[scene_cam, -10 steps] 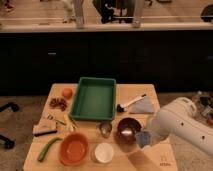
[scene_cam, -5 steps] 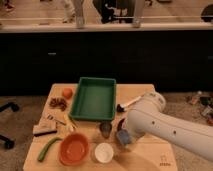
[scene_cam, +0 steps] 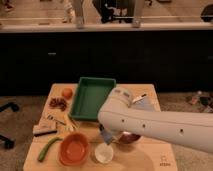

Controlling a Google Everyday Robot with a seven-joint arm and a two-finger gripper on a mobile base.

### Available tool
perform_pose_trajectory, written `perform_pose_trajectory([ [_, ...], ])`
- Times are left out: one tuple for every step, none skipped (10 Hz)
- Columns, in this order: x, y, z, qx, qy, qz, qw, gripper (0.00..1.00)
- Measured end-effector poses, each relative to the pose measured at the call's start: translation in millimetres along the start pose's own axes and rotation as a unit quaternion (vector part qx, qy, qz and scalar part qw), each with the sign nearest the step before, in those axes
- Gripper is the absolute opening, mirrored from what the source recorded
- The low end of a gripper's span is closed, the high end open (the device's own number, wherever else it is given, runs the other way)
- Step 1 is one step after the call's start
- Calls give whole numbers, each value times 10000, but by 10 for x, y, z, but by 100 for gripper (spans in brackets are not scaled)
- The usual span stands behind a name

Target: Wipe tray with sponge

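The green tray [scene_cam: 95,81] lies at the back middle of the wooden table, and nothing shows inside it. My white arm reaches in from the right and ends just in front of the tray's near right corner. The gripper [scene_cam: 106,135] is largely hidden under the forearm, well above the table. A small blue-grey part of the gripper sticks out at the arm's end, and the gripper looks shut and empty. The blue-grey part is outside the tray, between the tray's front edge and the white cup.
An orange bowl [scene_cam: 74,149], a white cup [scene_cam: 104,153] and a dark bowl [scene_cam: 128,138] stand near the front. An orange fruit [scene_cam: 67,93], a dark red bunch [scene_cam: 58,103], a scrub brush [scene_cam: 45,130] and a green vegetable [scene_cam: 48,148] lie left. A pale folded cloth [scene_cam: 143,104] lies right.
My arm has swung left from the table's right side to the middle. It now covers the small metal cup seen earlier.
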Motion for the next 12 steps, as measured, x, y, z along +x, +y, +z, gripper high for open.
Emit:
perform_pose_trajectory([
  [-35, -109, -22, 26, -18, -50, 10000, 0],
  [-59, -184, -39, 57, -35, -81, 9999, 0],
  [-54, -229, -50, 79, -48, -75, 9999, 0],
  [-36, -265, -56, 85, -53, -75, 9999, 0],
  [-46, -342, -55, 101, -68, -105, 9999, 0],
  [-54, -403, -48, 115, -80, -127, 9998, 0],
  [-60, -473, -25, 87, -88, -128, 9998, 0],
  [-60, -525, 11, 35, -88, -128, 9999, 0],
  [-78, -584, 60, -12, -103, -145, 9998, 0],
  [-96, -638, 114, -67, -122, -163, 9998, 0],
  [-111, -701, 180, -123, -152, -166, 9997, 0],
  [-116, -724, 213, -157, -158, -170, 9996, 0],
])
